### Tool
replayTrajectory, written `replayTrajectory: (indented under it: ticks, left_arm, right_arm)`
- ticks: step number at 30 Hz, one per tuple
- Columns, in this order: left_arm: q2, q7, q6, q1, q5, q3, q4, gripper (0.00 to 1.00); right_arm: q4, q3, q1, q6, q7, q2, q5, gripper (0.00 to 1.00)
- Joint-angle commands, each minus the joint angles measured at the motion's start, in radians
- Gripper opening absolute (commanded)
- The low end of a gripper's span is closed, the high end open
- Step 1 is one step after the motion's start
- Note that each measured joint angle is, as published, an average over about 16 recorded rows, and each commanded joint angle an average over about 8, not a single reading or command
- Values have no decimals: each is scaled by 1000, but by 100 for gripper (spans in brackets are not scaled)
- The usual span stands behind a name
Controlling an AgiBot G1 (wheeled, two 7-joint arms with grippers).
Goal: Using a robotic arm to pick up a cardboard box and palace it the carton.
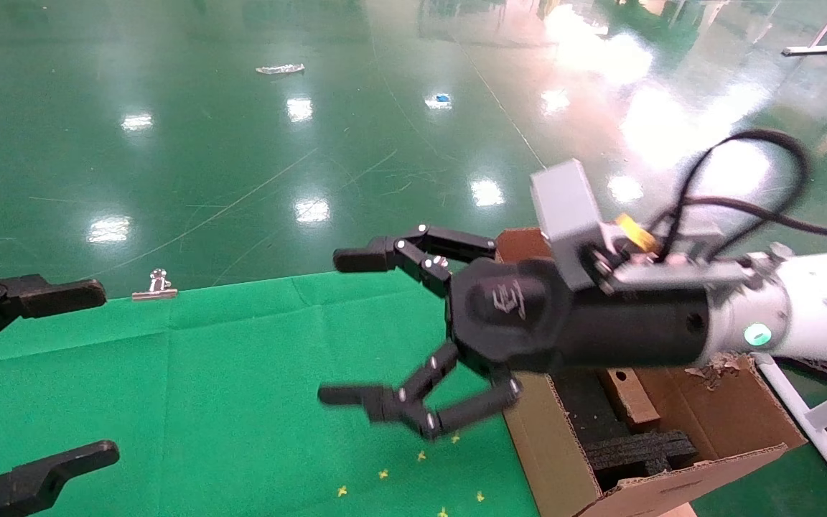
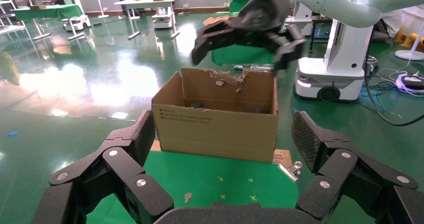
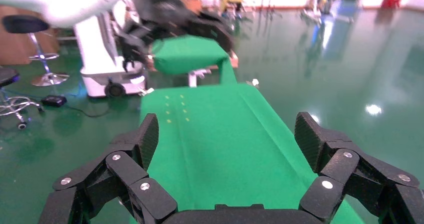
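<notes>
My right arm (image 1: 815,309) is white, with a grey camera block and a black cable. Its gripper (image 1: 342,327) is open and empty above the green table, just left of the carton. The carton (image 1: 550,459) is large and brown, stands at the table's right end and holds black foam blocks (image 1: 636,449). The small flat cardboard box (image 1: 632,402), with a round hole in its edge, lies tilted inside the carton. The carton (image 2: 215,129) also shows in the left wrist view, with the right gripper (image 2: 237,52) above it. The right wrist view shows its open gripper (image 3: 227,131) over green cloth.
My left gripper (image 1: 97,372) is open and empty at the table's left end. A metal binder clip (image 1: 159,283) sits on the table's far edge. Small yellow marks (image 1: 421,474) dot the green cloth (image 1: 241,373) beside the carton. Shiny green floor surrounds the table.
</notes>
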Motion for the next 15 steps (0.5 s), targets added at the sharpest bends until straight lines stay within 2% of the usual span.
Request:
replayTrajectory:
  ticks: [1, 7, 15]
  left_arm:
    - [0, 0, 0, 0, 0, 0, 0, 100]
    - [0, 0, 0, 0, 0, 0, 0, 100]
    - [0, 0, 0, 0, 0, 0, 0, 100]
  right_arm:
    - [36, 41, -40, -8, -15, 3, 20, 100]
    - [78, 91, -91, -17, -28, 7, 45, 100]
    - [61, 72, -71, -14, -23, 6, 37, 100]
